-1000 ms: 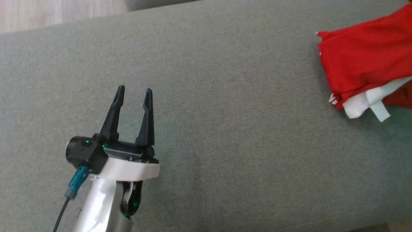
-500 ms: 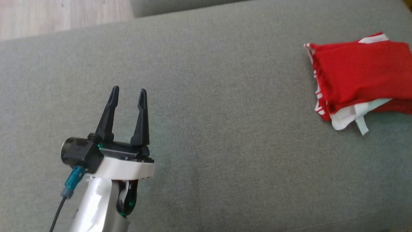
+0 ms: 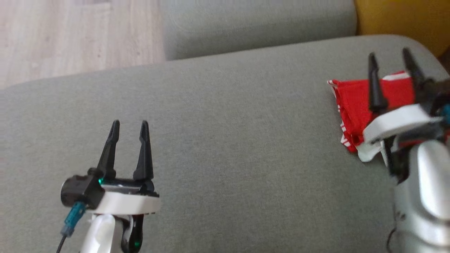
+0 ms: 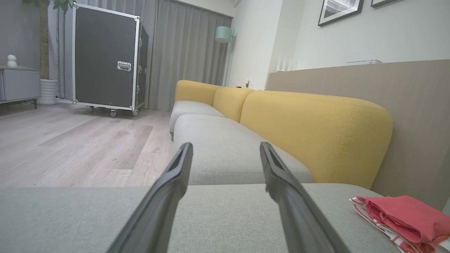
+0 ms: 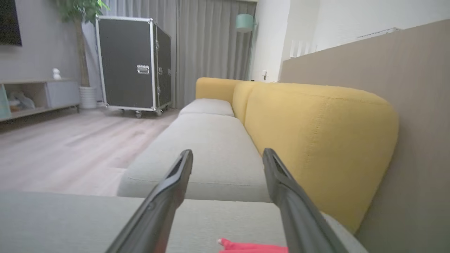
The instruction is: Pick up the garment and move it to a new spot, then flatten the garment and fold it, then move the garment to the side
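Red garment [image 3: 355, 105] on grey cushion [image 3: 228, 140]; right fingers [image 3: 375, 88] spread above.

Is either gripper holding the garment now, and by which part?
Nothing is held. The left gripper and right gripper are both open and empty; the folded garment lies on the cushion beneath the right one.

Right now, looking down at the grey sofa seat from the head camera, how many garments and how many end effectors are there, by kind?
red garment: 1
End effectors: 2 (left end effector, right end effector, both open and holding nothing)
Total: 3
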Robot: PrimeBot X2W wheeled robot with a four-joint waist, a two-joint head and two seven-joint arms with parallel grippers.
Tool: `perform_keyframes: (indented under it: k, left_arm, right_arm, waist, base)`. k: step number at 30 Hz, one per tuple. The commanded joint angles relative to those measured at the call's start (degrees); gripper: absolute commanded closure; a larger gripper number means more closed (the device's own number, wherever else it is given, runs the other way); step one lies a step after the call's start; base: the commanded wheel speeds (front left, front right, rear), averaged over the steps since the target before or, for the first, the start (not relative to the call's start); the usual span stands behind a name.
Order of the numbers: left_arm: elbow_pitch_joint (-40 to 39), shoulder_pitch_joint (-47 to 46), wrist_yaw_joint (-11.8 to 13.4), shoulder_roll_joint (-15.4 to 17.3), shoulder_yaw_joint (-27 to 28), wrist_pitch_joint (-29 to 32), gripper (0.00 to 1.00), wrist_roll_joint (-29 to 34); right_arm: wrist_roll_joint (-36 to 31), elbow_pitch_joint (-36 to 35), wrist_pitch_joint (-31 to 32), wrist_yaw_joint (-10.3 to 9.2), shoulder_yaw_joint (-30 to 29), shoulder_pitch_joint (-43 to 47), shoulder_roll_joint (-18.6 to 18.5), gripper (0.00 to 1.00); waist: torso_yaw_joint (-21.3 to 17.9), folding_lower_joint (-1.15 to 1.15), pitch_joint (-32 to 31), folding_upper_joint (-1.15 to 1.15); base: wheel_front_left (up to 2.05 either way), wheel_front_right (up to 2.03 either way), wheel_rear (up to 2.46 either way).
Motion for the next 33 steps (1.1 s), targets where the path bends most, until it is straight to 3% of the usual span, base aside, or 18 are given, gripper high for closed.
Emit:
perform_keyframes:
  k: [1,6,11,18,33]
  left_arm:
    - [-1.4,-0.7,0.3,0.2,2.1,-0.3,0.00,-0.5]
    - [-0.3,0.9,1.1,0.2,3.3,-0.3,0.00,-1.9]
    - [2.2,3.2,1.2,0.2,4.0,-0.3,0.00,-2.7]
    - [2.1,4.8,1.3,0.2,5.1,-0.3,0.00,-3.6]
    - [0.6,5.0,1.0,0.2,5.3,-0.3,0.00,-5.8]
  right_arm:
    - [1.3,-3.3,-1.0,-0.04,0.7,0.6,1.9,0.00]
    - [6.9,-3.9,-5.0,-0.04,0.2,6.6,4.3,0.00]
    - [15.6,2.4,-12.3,-0.04,4.8,13.7,4.4,0.00]
    - [16.9,6.7,-14.0,-0.04,7.0,15.6,4.4,0.00]
    - [16.6,5.4,-14.1,-0.04,7.7,15.2,4.4,0.00]
  waist:
    - [1.3,0.01,-1.9,0.00]
    - [2.6,0.01,-2.9,0.00]
    - [3.5,0.01,-3.4,0.00]
    - [3.7,0.01,-3.4,0.00]
    - [3.4,0.01,-3.5,0.00]
  base:
    - [0.00,0.00,0.00]
    - [0.00,0.00,0.00]
    - [0.00,0.00,0.00]
    - [0.00,0.00,0.00]
    - [0.00,0.00,0.00]
